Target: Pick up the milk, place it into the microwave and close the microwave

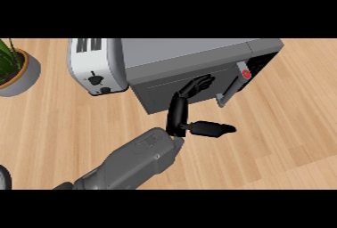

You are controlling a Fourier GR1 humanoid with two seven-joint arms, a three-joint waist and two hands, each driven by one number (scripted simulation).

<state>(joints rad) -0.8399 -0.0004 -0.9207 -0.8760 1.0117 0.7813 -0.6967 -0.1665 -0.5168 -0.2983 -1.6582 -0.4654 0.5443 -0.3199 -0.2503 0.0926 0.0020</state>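
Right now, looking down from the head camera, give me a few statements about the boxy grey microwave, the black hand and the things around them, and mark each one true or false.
1. The boxy grey microwave has its door shut. True.
2. The left hand lays straight fingers against that door. True.
3. A milk carton stands on the wooden counter in front of the microwave. False: no milk shows anywhere in the view.
4. The white toaster sits on the microwave's control panel side. False: it stands at the opposite end, toward the view's left.
5. A green plant in a grey pot is at the view's upper left. True.
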